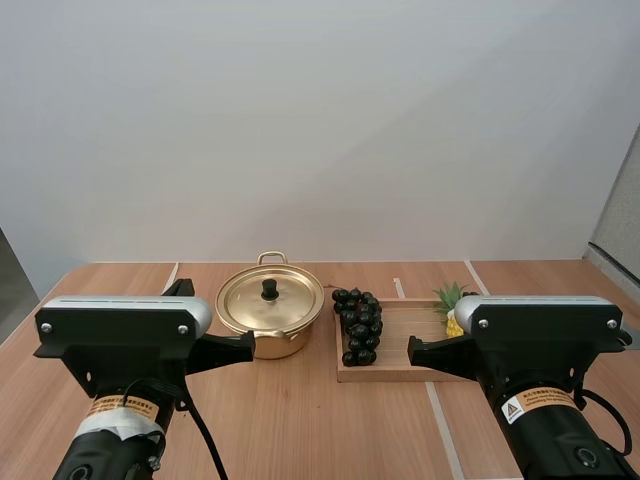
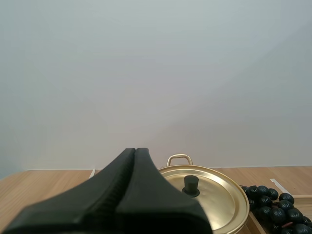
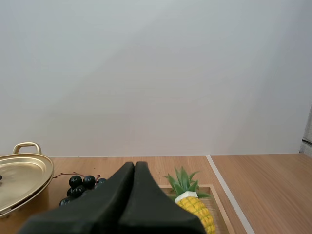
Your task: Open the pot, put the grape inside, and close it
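Note:
A gold pot [image 1: 270, 318] stands at the middle of the table, its lid [image 1: 271, 301] on, a black knob [image 1: 269, 290] in the lid's centre. Right of it a bunch of dark grapes [image 1: 360, 325] lies on the left end of a wooden tray [image 1: 395, 373]. My left gripper [image 1: 248, 346] is shut, near the pot's front left side. My right gripper [image 1: 412, 348] is shut too, over the tray's near edge. In the left wrist view the fingers lie together as one wedge [image 2: 135, 151] before the lid [image 2: 209, 195] and grapes [image 2: 275, 207]. The right wrist view's wedge [image 3: 134, 165] points past grapes [image 3: 80, 185].
A small toy pineapple [image 1: 452, 310] lies at the tray's far right end, also beside the right fingers [image 3: 192, 202]. The wooden table [image 1: 290, 430] has pale seam lines running front to back.

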